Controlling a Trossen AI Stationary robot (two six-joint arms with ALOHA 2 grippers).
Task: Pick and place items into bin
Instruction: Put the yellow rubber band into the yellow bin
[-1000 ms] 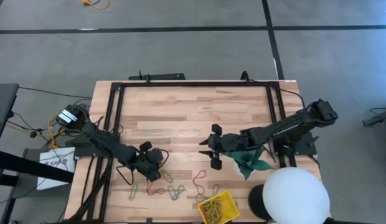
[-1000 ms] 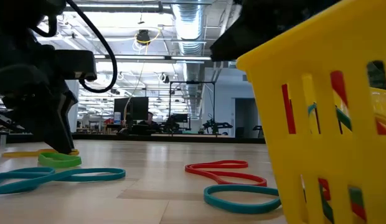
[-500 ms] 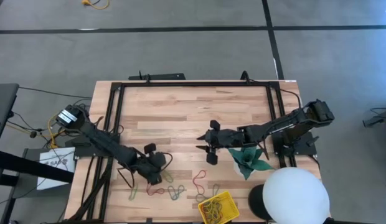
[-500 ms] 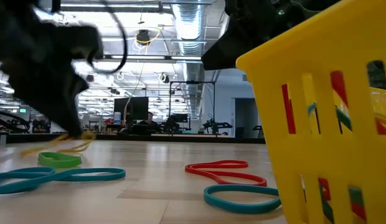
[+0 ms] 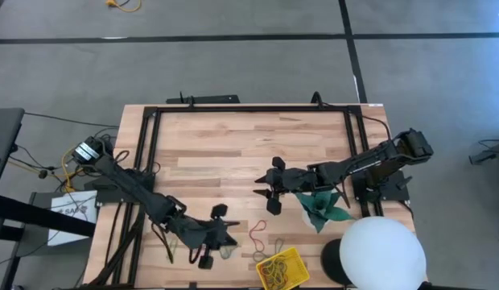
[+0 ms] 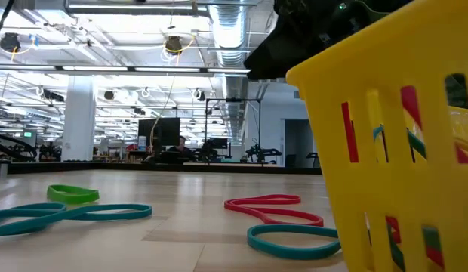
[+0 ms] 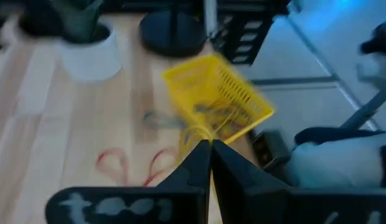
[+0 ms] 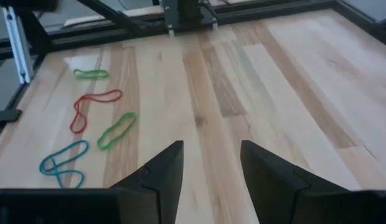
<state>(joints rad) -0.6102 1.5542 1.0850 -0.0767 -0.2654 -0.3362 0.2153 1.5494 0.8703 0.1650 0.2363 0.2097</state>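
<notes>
Left gripper (image 5: 208,243) pinched tight, thin yellow band (image 7: 194,133) dangling from fingertips per left wrist view. Left arm stretched low and diagonal from table's left edge toward front, wrist just left of yellow bin (image 5: 281,268). Bin at front edge, already holding bands. Right gripper (image 5: 270,193) partly open, nothing between fingers (image 8: 163,171), hovering above mid-table; right arm extended horizontally from right side. Loose bands on wood: red (image 6: 270,208), teal (image 6: 64,215), green (image 6: 72,193), second teal loop (image 6: 292,240) beside bin.
</notes>
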